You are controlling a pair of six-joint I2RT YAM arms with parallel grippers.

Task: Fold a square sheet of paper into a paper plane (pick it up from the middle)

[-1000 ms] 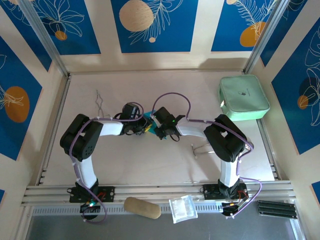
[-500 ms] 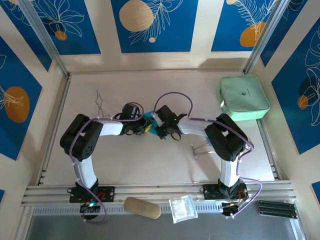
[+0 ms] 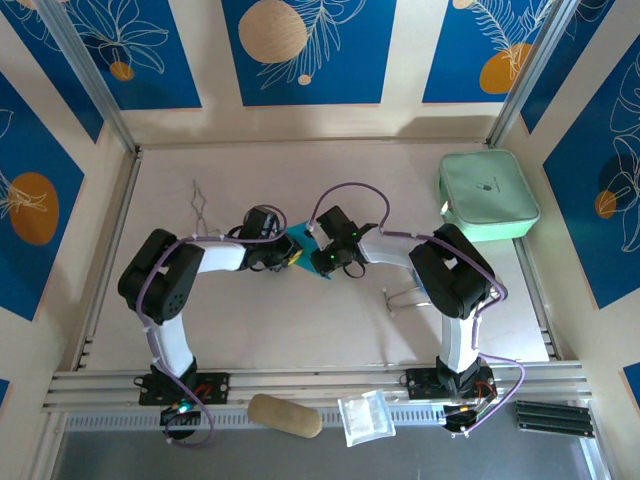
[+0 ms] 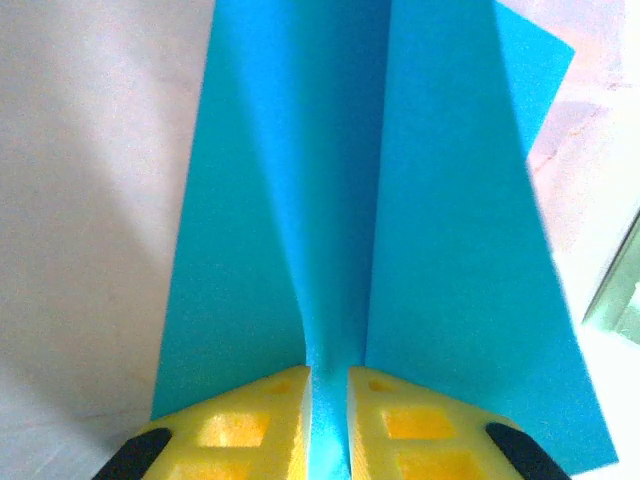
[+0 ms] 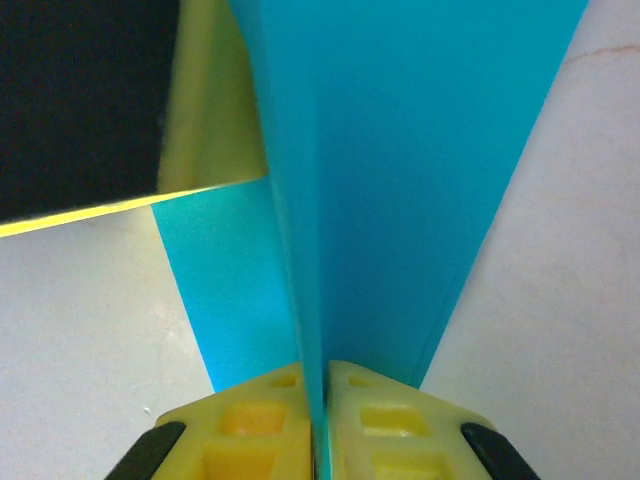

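Observation:
The teal-blue sheet of paper (image 3: 301, 241), folded into a creased shape, is held between both grippers at the table's middle. In the left wrist view the paper (image 4: 400, 200) spreads as two panels with a raised centre fold, and my left gripper (image 4: 328, 420) is shut on that fold between its yellow fingers (image 4: 240, 430). In the right wrist view the paper (image 5: 400, 180) rises as an upright fold, with my right gripper (image 5: 318, 425) shut on its edge. From above, the left gripper (image 3: 287, 252) and right gripper (image 3: 318, 250) meet at the paper.
A mint-green pouch (image 3: 486, 195) lies at the back right. A thin wire piece (image 3: 200, 205) lies at the back left, another (image 3: 403, 297) beside the right arm. A tan oblong (image 3: 285, 415) and a clear plastic bag (image 3: 365, 417) rest on the front rail.
The right wrist has shifted slightly right and towards the back, turning at the paper. The left arm has held still, and both grippers have stayed on the paper.

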